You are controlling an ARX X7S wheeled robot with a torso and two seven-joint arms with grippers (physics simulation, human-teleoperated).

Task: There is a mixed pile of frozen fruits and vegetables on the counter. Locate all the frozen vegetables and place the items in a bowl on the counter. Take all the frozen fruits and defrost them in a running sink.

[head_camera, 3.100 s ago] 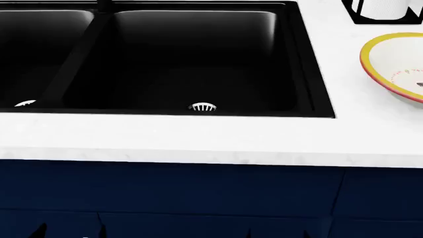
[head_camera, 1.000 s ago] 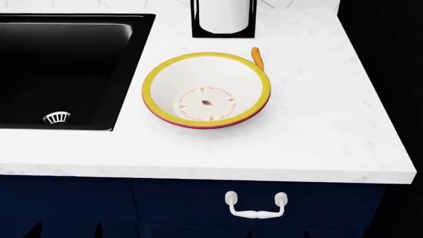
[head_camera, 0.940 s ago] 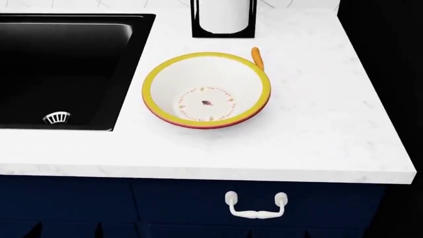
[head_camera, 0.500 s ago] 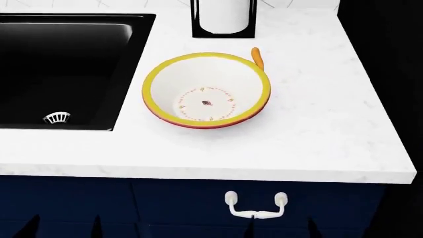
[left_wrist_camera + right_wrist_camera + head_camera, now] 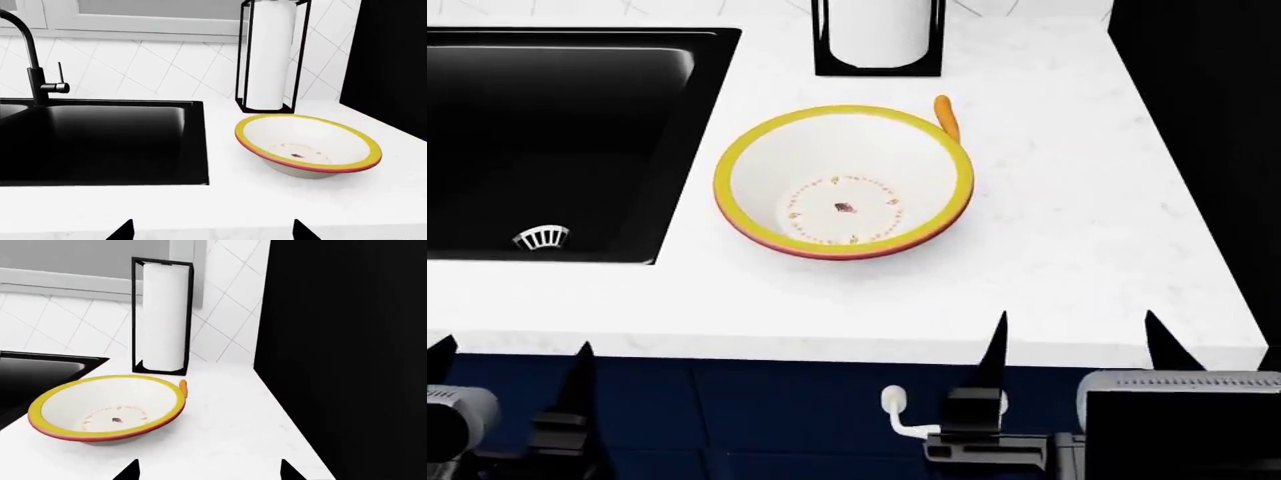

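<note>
The white bowl (image 5: 787,170) with its yellow rim sits empty on the white counter (image 5: 1068,250), to the right of the black sink (image 5: 547,130). A small orange carrot (image 5: 948,117), one of the frozen vegetables, lies against the bowl's far right rim. It also shows in the right wrist view as the carrot (image 5: 183,387) behind the bowl (image 5: 107,405). My left gripper (image 5: 510,365) and right gripper (image 5: 1078,340) hang open and empty at the counter's front edge, below the bowl. The left wrist view shows the bowl (image 5: 307,145) and faucet (image 5: 33,60). The frozen fruits and the mixed pile are out of view.
A paper towel roll in a black stand (image 5: 878,35) rises behind the bowl. A tall black surface (image 5: 1201,150) bounds the counter's right end. A white drawer handle (image 5: 901,410) sticks out of the navy cabinet front. A silver drain strainer (image 5: 542,238) shows in the basin.
Both grippers have risen into the head view's lower edge, up to the counter's front. Before that, the head view swung from the sink to the bowl.
</note>
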